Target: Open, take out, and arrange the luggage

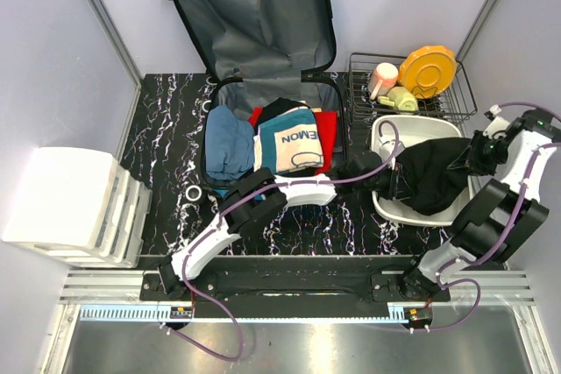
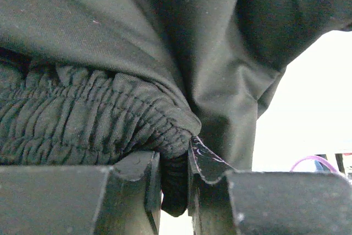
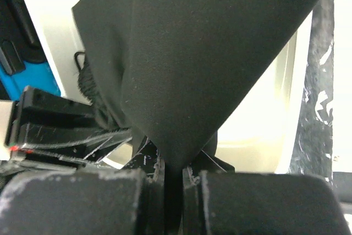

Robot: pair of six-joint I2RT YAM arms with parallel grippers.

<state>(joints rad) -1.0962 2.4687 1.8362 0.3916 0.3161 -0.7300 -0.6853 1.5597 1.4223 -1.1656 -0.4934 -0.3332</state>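
The blue suitcase [image 1: 263,15] lies open at the back of the table, lid up, with folded clothes [image 1: 272,139] in its lower half. A black garment [image 1: 434,172] hangs stretched over a white bin [image 1: 390,133] at the right. My left gripper [image 1: 379,172] is shut on the garment's elastic waistband [image 2: 110,119] at its left end. My right gripper [image 1: 478,153] is shut on a fold of the same black cloth [image 3: 209,53] at its right end, above the bin's pale wall [image 3: 258,130].
A wire dish rack [image 1: 412,85] with an orange plate, a pink cup and a green item stands behind the bin. White stacked bins [image 1: 74,208] sit at the left. The tabletop is black marble [image 1: 166,146].
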